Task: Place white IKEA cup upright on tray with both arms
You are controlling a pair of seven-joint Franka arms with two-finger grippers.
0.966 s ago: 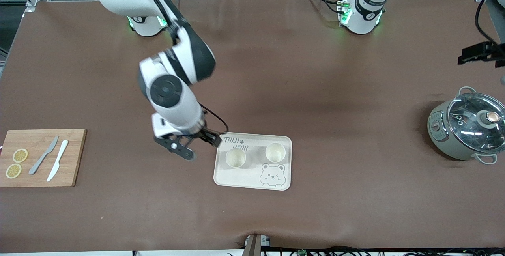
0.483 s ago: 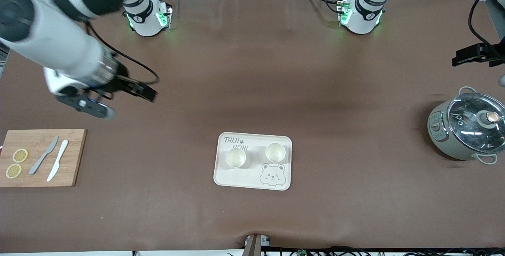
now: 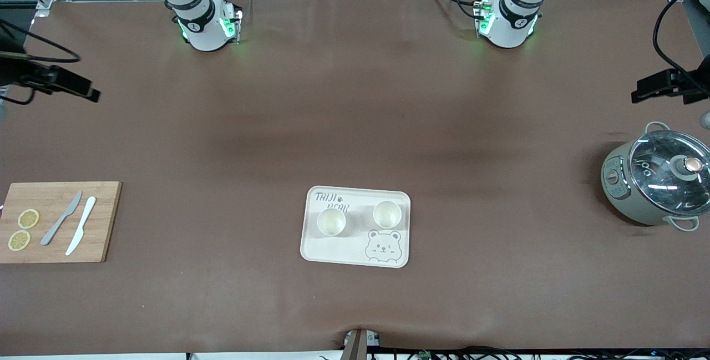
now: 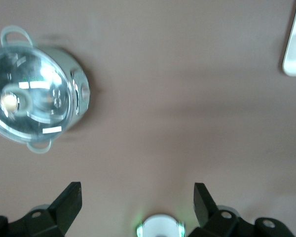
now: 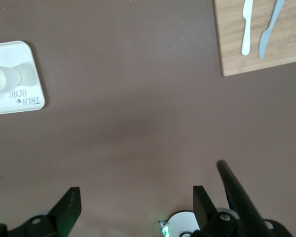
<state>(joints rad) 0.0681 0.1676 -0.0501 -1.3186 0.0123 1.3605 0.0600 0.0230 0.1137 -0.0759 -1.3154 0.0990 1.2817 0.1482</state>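
Low in the frame's centre, the flat cream-white bear-printed tray (image 3: 355, 227) held two white cups (image 3: 331, 221) upright. The right gripper (image 5: 133, 197) had swung from beside it to the upper left edge, wide open, empty; the left gripper (image 4: 137, 197) waited likewise, upper right. Task looked finished.

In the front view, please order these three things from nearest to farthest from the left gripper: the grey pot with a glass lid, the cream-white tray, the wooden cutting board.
Left gripper, open, hangs over the left arm's end of the table.
1. Grey pot with a glass lid: same end of the table.
2. Cream-white rectangular tray: mid-table, holding two cups.
3. Wooden cutting board: at the right arm's end.
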